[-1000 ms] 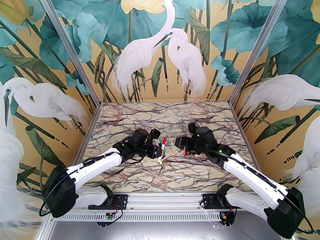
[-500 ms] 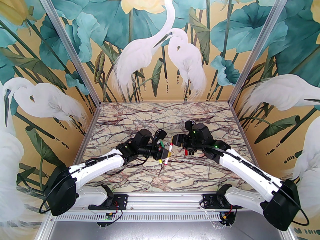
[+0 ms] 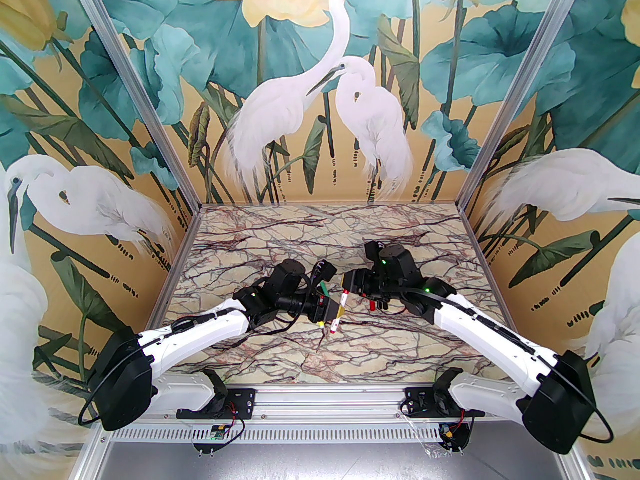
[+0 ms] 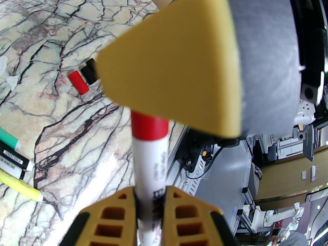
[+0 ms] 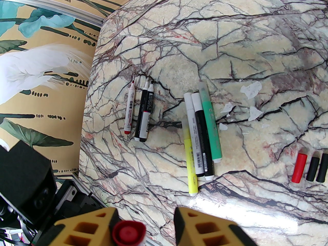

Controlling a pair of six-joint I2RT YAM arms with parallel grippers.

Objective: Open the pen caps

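Pen (image 4: 150,163) clamped in left jaws; right jaws part-open.

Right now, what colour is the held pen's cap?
Red cap on the pen; left wrist view shows best.

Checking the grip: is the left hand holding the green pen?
No, the left hand clamps a white pen with a red cap.

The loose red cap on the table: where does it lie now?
In the right wrist view, the red cap lies on the table near the picture's right edge, beside two black caps; the green pen lies further left.
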